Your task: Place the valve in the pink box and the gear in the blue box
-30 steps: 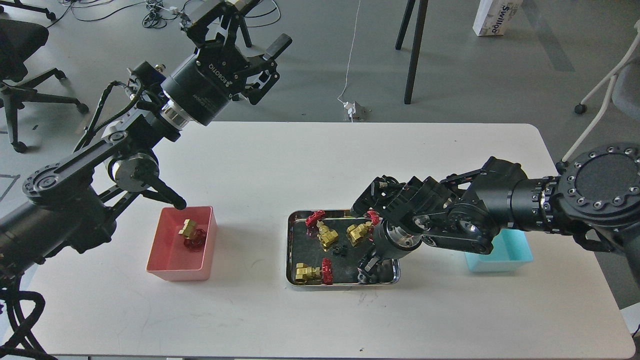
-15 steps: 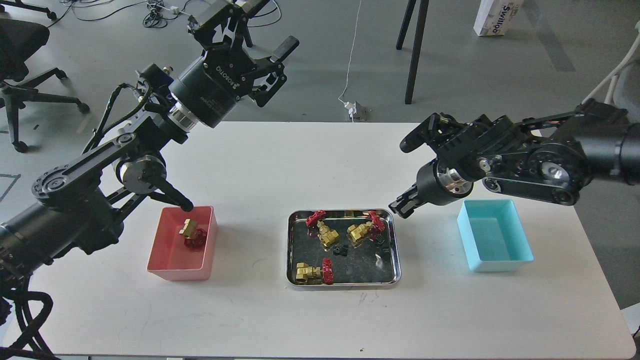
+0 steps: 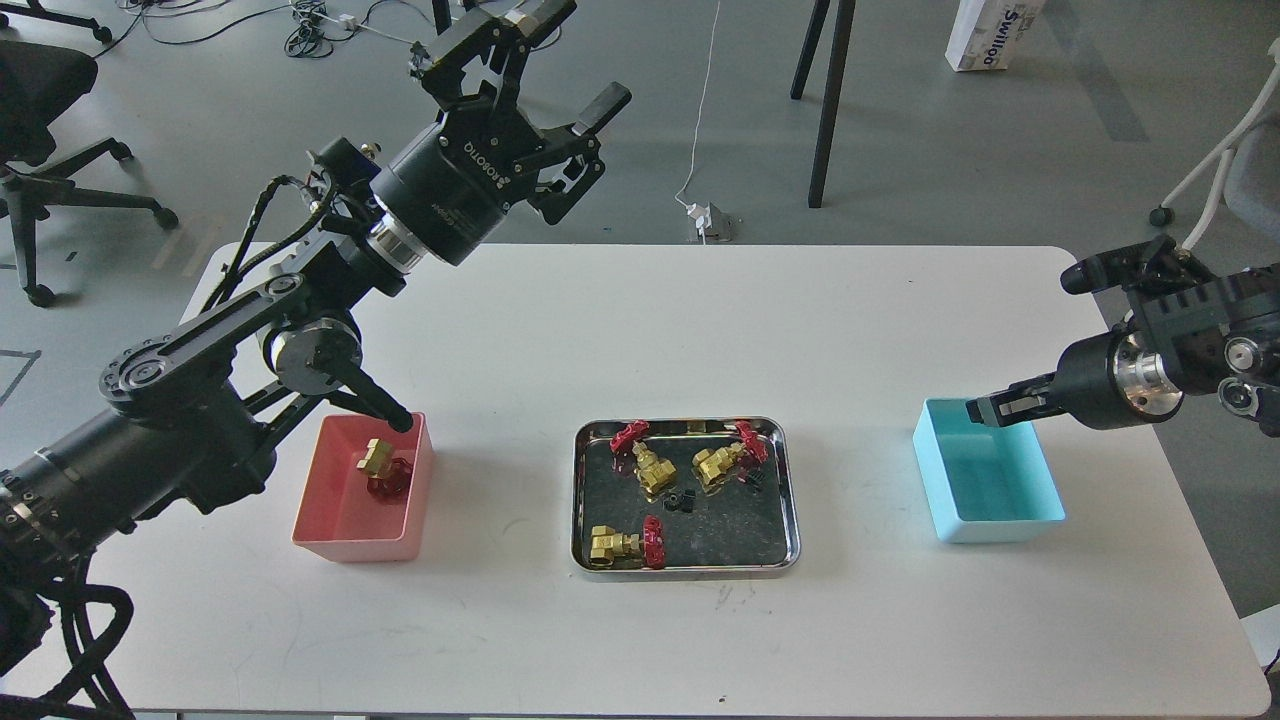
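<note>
Right gripper [image 3: 985, 409] hangs over the blue box [image 3: 1000, 500] back-left rim, fingers nearly closed; can't tell if they grip a gear. Left gripper [image 3: 565, 60] fingers wide open, empty. One valve [image 3: 382, 468] sits in the pink box [image 3: 345, 535]

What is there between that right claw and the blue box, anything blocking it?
Nothing visible. The right gripper hangs at the blue box's far-left corner, with open air between them. The box looks empty, and the steel tray with the valves sits off to its left, out of the path. Whether the gripper holds a gear is too small to tell.
</note>
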{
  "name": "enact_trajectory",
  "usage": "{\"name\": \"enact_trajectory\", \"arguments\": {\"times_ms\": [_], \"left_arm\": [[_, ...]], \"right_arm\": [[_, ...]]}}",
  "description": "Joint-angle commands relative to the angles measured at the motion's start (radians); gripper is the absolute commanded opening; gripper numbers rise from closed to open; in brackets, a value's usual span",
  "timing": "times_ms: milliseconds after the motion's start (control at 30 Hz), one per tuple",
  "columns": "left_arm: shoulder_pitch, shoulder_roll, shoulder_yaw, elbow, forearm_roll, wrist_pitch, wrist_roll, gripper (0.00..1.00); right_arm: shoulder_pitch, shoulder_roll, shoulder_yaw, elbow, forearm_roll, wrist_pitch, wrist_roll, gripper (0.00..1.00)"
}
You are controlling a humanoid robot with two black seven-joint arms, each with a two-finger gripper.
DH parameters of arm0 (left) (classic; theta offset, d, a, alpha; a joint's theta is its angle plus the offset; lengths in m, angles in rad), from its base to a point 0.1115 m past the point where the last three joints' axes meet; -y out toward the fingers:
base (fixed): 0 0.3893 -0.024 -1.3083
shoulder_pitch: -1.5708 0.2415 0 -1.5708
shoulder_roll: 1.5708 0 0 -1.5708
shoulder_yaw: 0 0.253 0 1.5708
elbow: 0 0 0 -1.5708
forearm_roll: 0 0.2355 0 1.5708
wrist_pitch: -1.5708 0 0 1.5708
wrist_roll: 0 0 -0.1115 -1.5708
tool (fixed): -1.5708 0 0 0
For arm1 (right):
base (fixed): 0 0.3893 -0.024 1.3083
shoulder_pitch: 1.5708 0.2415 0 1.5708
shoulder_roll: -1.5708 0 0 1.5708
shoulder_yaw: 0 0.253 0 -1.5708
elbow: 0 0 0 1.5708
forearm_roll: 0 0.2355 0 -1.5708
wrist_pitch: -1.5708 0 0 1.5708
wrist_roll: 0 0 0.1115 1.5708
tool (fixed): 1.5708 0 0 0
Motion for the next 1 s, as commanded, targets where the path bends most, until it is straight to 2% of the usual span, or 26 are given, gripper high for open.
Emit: {"name": "enact_trajectory", "arguments": {"times_ms": [0, 33, 67, 100, 133, 233, 333, 400, 500, 567, 667, 767, 833, 967], "left_arm": [[0.0, 0.002, 0.0, -0.001, 0.0, 0.0, 0.0, 0.77], [0.0, 0.001, 0.0, -0.001, 0.0, 0.0, 0.0, 0.77], [0.0, 0.001, 0.0, 0.001, 0.001, 0.0, 0.0, 0.78], [0.0, 0.001, 0.0, 0.001, 0.0, 0.0, 0.0, 0.78], [0.002, -0.001, 0.0, 0.001, 0.0, 0.0, 0.0, 0.78], [0.006, -0.002, 0.003, 0.004, 0.001, 0.0, 0.0, 0.78], [0.006, -0.002, 0.005, 0.018, 0.004, 0.0, 0.0, 0.78], [0.005, 0.001, 0.006, 0.06, 0.004, 0.0, 0.0, 0.79], [-0.015, -0.002, 0.008, 0.171, 0.004, 0.0, 0.0, 0.81], [-0.029, -0.004, -0.006, 0.222, -0.009, 0.0, 0.0, 0.83], [-0.069, -0.009, -0.012, 0.297, -0.061, 0.0, 0.0, 0.87], [-0.084, -0.031, -0.015, 0.393, -0.156, 0.0, 0.0, 0.88], [-0.086, -0.054, -0.033, 0.403, -0.207, 0.0, 0.0, 0.88], [-0.08, -0.064, -0.102, 0.4, -0.226, 0.0, 0.0, 0.89]], "right_arm": [[-0.016, 0.002, -0.001, -0.002, 0.0, -0.019, -0.003, 0.37], [-0.017, 0.001, 0.001, -0.002, 0.0, -0.019, -0.003, 0.48], [-0.019, -0.001, 0.002, -0.003, 0.001, -0.021, -0.003, 0.65], [-0.019, -0.001, 0.004, -0.003, 0.001, -0.021, -0.003, 0.9], [-0.017, -0.001, 0.012, -0.003, 0.003, -0.021, -0.004, 1.0], [-0.019, -0.013, 0.083, -0.005, 0.018, -0.024, -0.004, 1.0], [-0.025, -0.05, 0.232, -0.026, 0.056, -0.041, -0.004, 1.0], [-0.055, -0.058, 0.359, -0.042, 0.249, -0.076, -0.004, 1.0], [-0.115, -0.044, 0.536, -0.107, 0.727, -0.116, 0.003, 1.0], [-0.144, -0.021, 0.628, -0.138, 0.928, -0.119, 0.011, 1.0], [-0.193, 0.045, 0.763, -0.152, 1.2, -0.079, 0.054, 1.0], [-0.292, 0.08, 0.883, -0.155, 1.452, 0.049, 0.071, 1.0], [-0.348, 0.112, 0.95, -0.17, 1.513, 0.115, 0.075, 1.0], [-0.456, 0.148, 1.058, -0.183, 1.52, 0.115, 0.074, 1.0]]}}
